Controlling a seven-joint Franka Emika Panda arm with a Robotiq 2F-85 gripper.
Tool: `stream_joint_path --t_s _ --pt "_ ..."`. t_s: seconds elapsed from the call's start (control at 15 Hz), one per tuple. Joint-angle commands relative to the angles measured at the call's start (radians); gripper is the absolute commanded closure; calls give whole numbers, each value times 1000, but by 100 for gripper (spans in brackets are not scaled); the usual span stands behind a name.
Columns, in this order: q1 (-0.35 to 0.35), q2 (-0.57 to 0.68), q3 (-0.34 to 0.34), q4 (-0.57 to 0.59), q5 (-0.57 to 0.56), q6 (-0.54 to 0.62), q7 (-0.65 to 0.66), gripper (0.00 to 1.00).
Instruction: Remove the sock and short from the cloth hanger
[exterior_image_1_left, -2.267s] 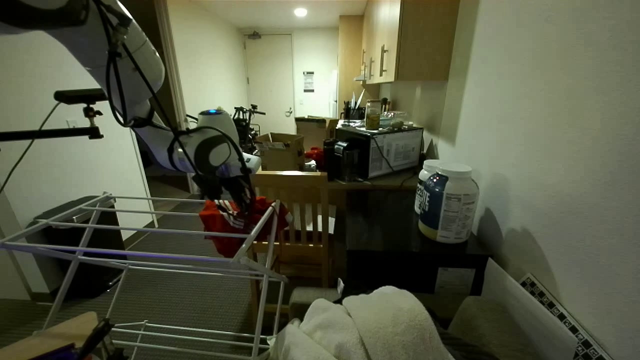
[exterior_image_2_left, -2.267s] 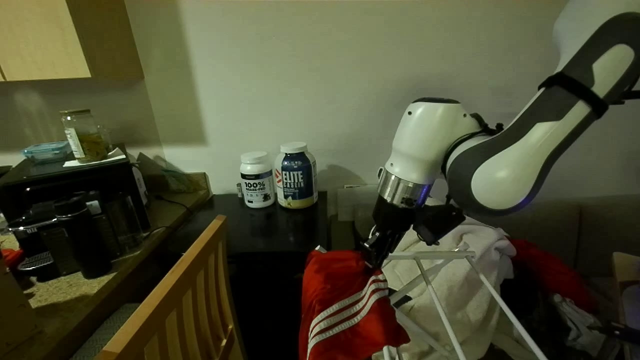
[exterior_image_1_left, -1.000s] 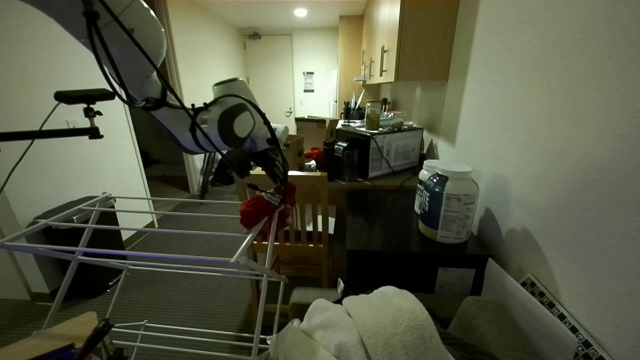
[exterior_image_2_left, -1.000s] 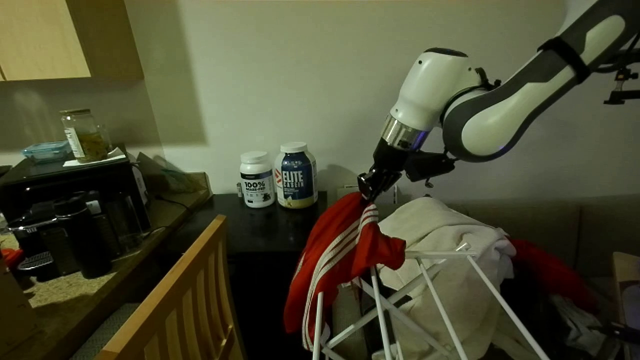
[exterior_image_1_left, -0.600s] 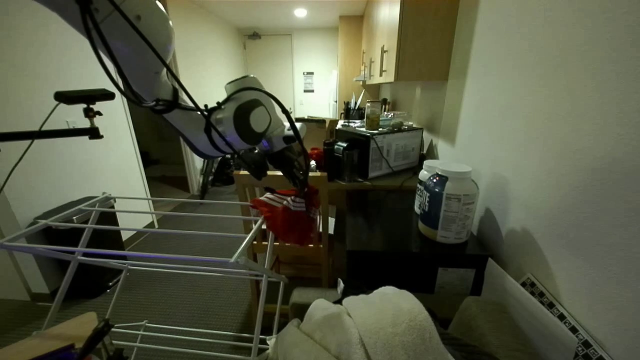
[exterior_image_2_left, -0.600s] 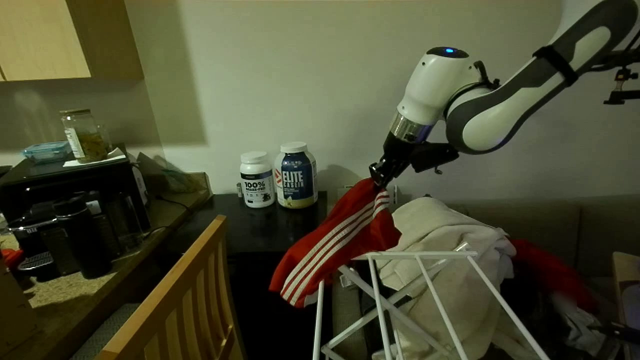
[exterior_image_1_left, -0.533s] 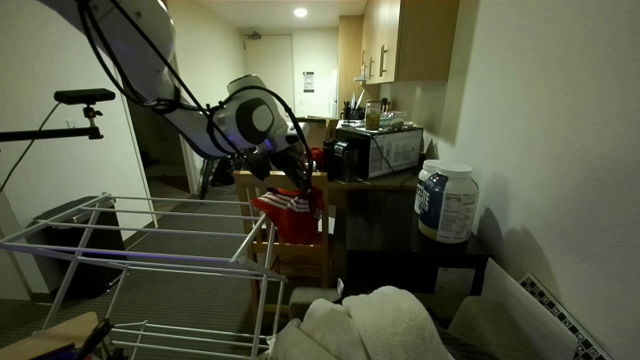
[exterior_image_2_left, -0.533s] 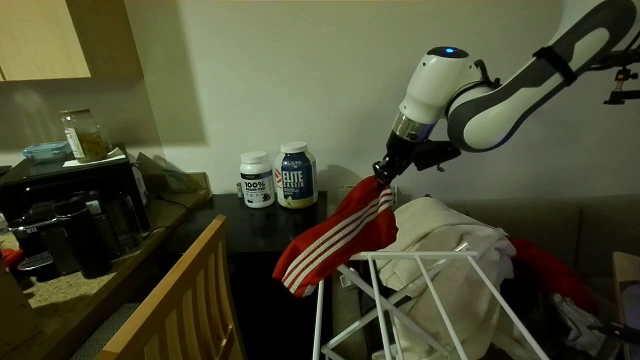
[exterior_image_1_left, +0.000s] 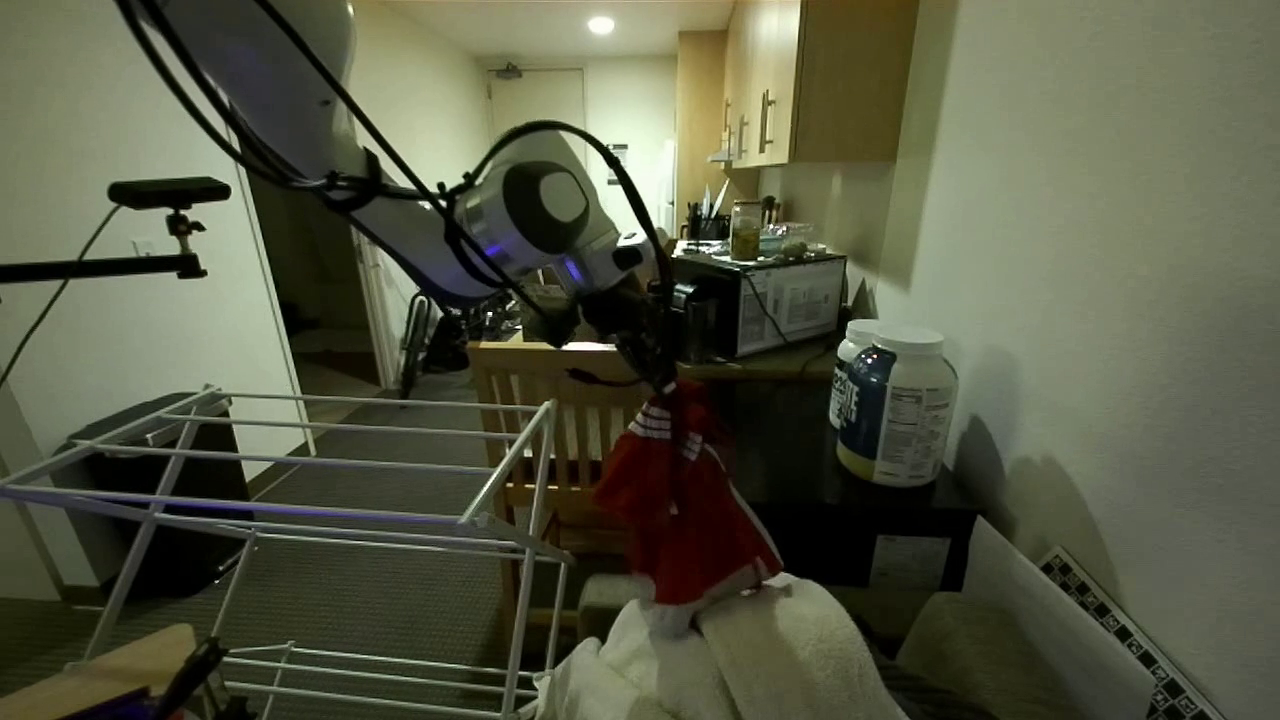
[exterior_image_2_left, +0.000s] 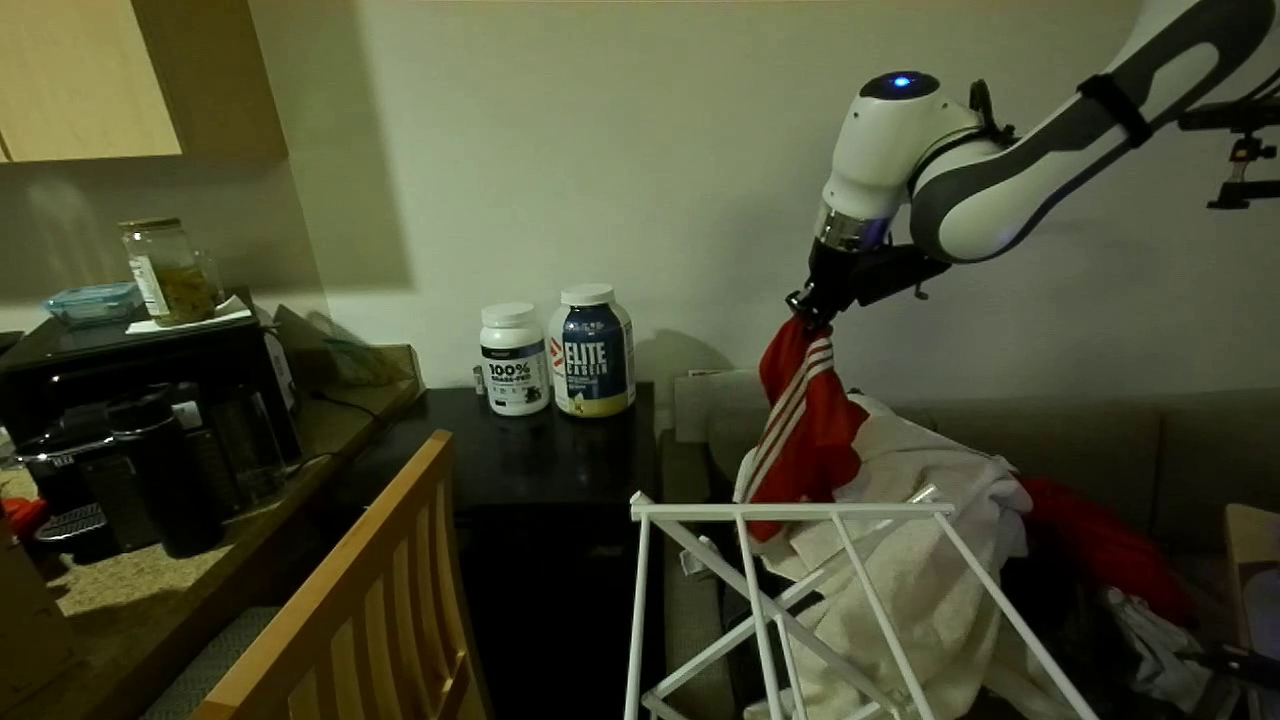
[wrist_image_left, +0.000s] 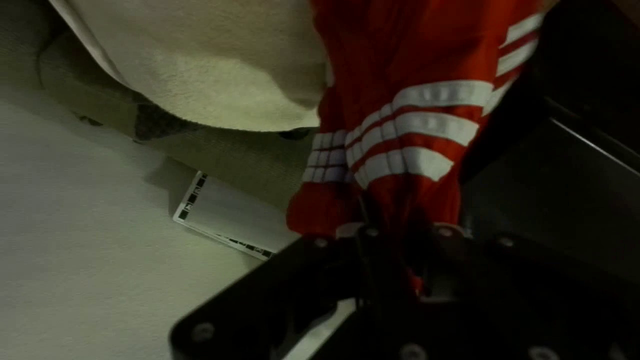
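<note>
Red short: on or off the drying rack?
Off. In an exterior view the red short hangs from the gripper, beside the drying rack, with a gap between the two.

The gripper is clamped on the top of the red short, which hangs with white stripes down one side; its lower end shows behind the top bar of the cloth hanger and in front of the white cloth heap; on the black worktop a white tub and a blue-labelled tub stand upright, side by side; the back of a wooden chair rises in the left foreground; further left, a lidded jar stands on a white sheet.
</note>
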Motion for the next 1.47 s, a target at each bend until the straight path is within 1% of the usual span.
stream_joint_path --t_s 0.0,0.13,0.27,0.33,0.4,0.67,0.73,0.8,0.87,0.93,1.0,1.07,1.13,1.4 --pt "-76 -20 33 26 -48 -65 57 96" --pt "-104 -12 30 50 -62 -81 89 96" --pt "-127 -4 17 75 -134 -68 183 96" --pt "-139 1 5 87 -208 -50 267 96" --pt "-150 3 2 98 -259 -53 326 96" --pt "-193 -4 -5 132 -528 -69 610 96" --pt "-204 -11 -4 136 -599 -73 682 61" --pt "-212 -13 0 142 -665 -87 755 60" --pt "-222 -19 11 137 -687 -107 784 54" --pt "-236 -27 28 117 -636 -107 730 49" --pt "-252 -38 42 87 -566 -61 651 42" --pt "-258 -43 53 70 -531 -47 619 35" --pt "-263 -50 69 44 -468 -27 557 28" --pt "-255 -100 120 -75 -262 54 356 2"
